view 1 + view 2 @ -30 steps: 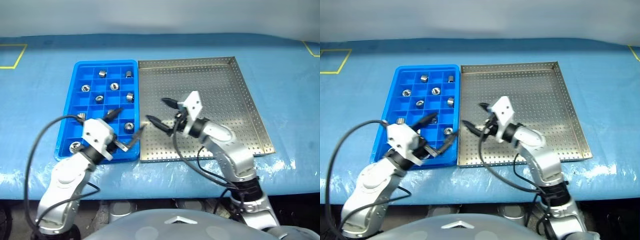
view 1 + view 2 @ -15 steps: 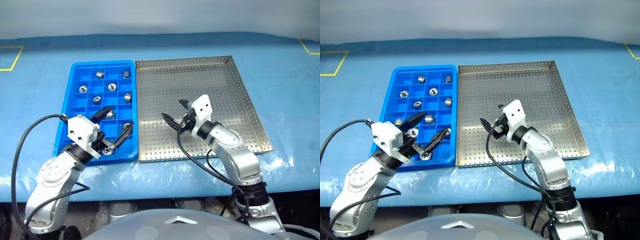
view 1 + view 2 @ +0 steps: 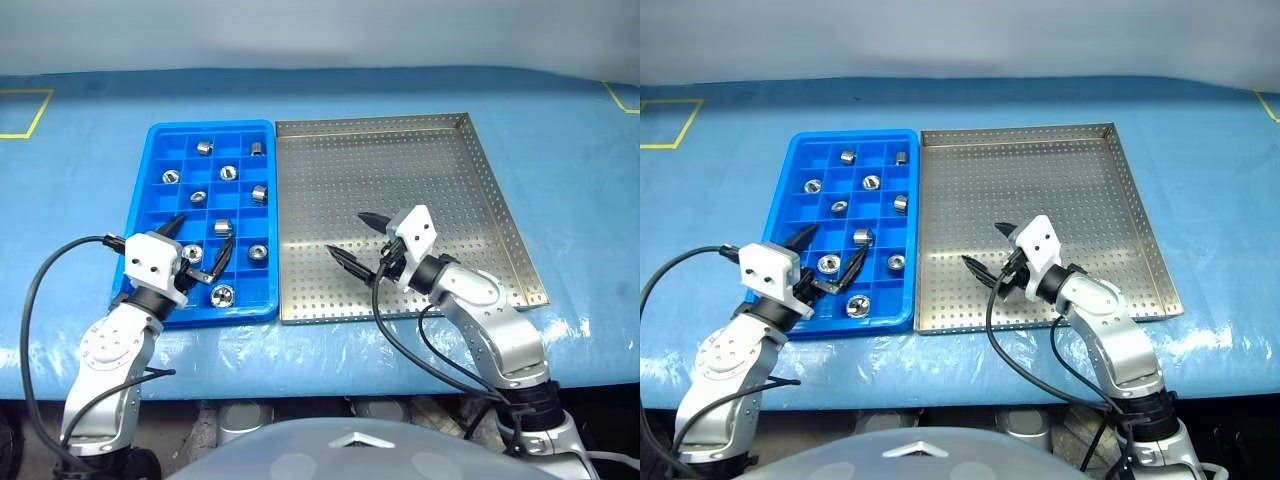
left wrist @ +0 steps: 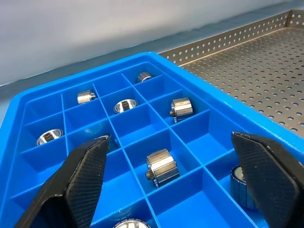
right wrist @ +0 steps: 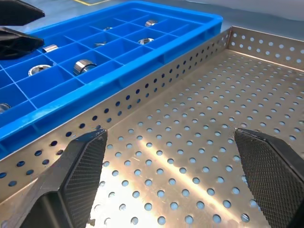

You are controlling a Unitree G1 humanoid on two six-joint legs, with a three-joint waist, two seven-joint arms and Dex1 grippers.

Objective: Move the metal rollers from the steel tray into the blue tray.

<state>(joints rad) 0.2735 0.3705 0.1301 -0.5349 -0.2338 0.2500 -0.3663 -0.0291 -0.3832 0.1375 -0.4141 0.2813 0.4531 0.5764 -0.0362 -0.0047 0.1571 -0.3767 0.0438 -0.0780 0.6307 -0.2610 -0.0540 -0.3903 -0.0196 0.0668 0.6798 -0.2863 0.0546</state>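
Note:
Several metal rollers lie in separate cells of the blue tray (image 3: 212, 126), among them one in the far row (image 3: 204, 147), one mid-tray (image 3: 260, 193) and one in the near row (image 3: 222, 294). The steel tray (image 3: 420, 160) sits against its right side, and its perforated floor shows bare. My left gripper (image 3: 207, 228) hovers open over the blue tray's near cells, nothing between its fingers; a roller (image 4: 161, 167) lies just ahead of it. My right gripper (image 3: 345, 232) stands open and empty over the near-left part of the steel tray floor (image 5: 190, 142).
Both trays rest on a pale blue table cover (image 3: 560, 140), whose front edge runs just behind my arms. Yellow tape marks sit at the far left (image 3: 25, 110) and far right (image 3: 620, 95). Black cables loop from both wrists.
My left gripper has moved left, from the seam between the trays to over the blue tray's near cells. The right gripper has drawn back slightly toward the near rim. Both stay open.

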